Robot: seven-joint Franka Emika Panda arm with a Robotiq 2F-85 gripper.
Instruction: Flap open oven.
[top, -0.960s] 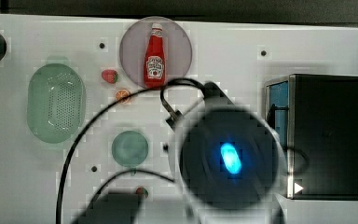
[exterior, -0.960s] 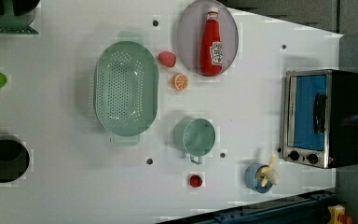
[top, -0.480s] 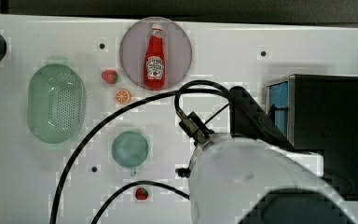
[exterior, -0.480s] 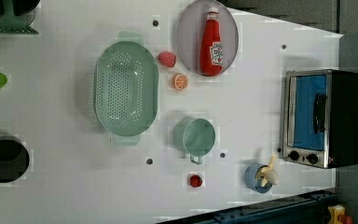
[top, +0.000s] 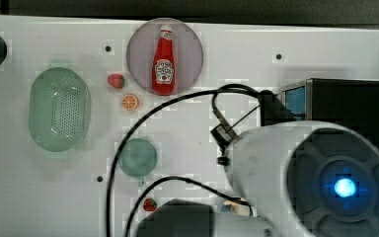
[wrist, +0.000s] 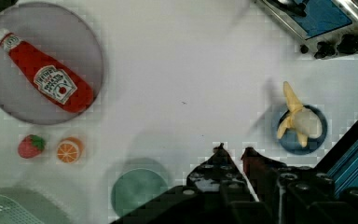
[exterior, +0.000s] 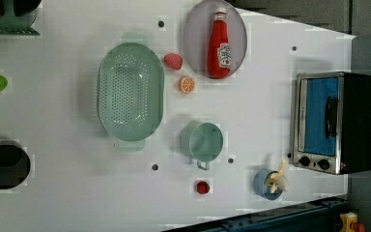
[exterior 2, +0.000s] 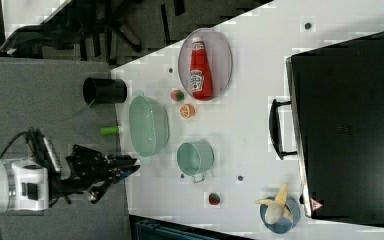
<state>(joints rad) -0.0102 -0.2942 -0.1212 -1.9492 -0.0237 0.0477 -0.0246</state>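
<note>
Arm swung toward the top view's lower right since earlier, now covering the oven's front, gripper (wrist: pixel 233 150) fingers nearly together and holding nothing, oven (exterior: pixel 333 122) door shut, at the table's (exterior: pixel 77 193) edge on the left view's right, bar handle parallel to that edge.

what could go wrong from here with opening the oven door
The black toaster oven has its blue door shut, and the gripper hangs over bare table, nearly closed with nothing held; it may be too narrow for the bar handle. The blue bowl with a peeled banana near the oven's knobs could get knocked.
</note>
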